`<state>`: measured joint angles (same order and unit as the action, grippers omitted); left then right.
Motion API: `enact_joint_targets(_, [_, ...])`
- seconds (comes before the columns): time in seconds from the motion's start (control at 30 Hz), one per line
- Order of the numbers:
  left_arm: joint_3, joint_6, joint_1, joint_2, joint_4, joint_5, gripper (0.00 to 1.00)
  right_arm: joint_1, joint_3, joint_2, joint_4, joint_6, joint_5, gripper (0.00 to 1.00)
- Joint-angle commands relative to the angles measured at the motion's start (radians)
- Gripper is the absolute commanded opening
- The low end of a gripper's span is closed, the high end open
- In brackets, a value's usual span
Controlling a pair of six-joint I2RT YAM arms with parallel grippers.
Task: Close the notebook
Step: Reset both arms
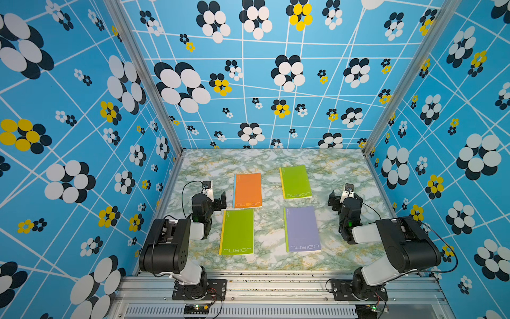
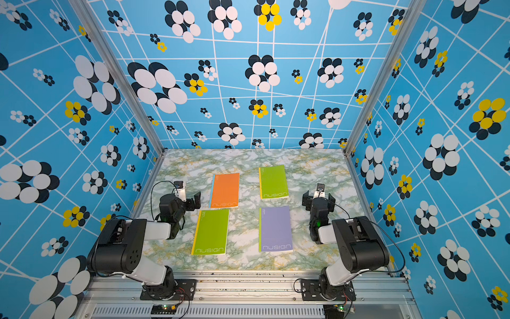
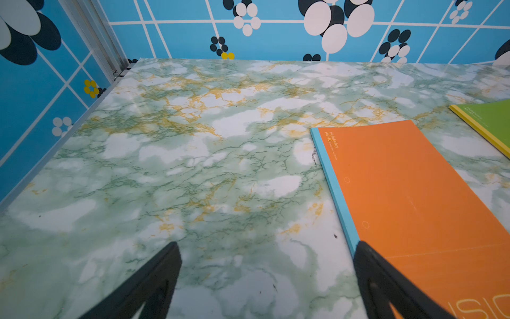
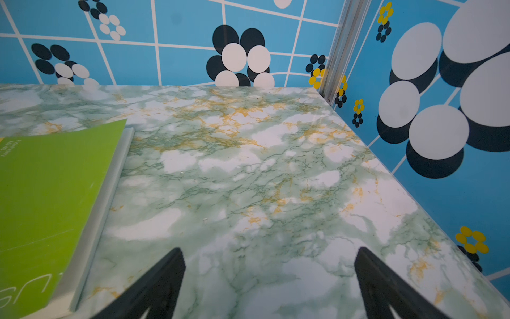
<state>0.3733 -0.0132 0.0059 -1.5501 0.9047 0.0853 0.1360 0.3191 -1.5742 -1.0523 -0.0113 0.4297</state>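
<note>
Several notebooks lie flat on the marble table, all with covers shut: an orange notebook, a far green notebook, a near green notebook and a purple notebook. My left gripper is open, empty, just left of the orange notebook's blue spine. My right gripper is open over bare table, right of the far green notebook.
The marble table is walled on three sides by blue flowered panels with metal corner posts. Both arm bases sit on the aluminium rail along the front edge.
</note>
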Motion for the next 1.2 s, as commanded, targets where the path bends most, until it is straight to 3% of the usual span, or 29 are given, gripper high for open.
enact_joint_targets(0.0, [0.008,0.012,-0.003,-0.005,0.03,-0.016,1.0,-0.005,0.011,-0.003,-0.015,0.012,0.02,0.99])
enact_joint_targets(1.17, [0.003,0.018,-0.015,-0.004,0.037,-0.044,0.99,-0.006,0.011,-0.003,-0.015,0.01,0.009,0.99])
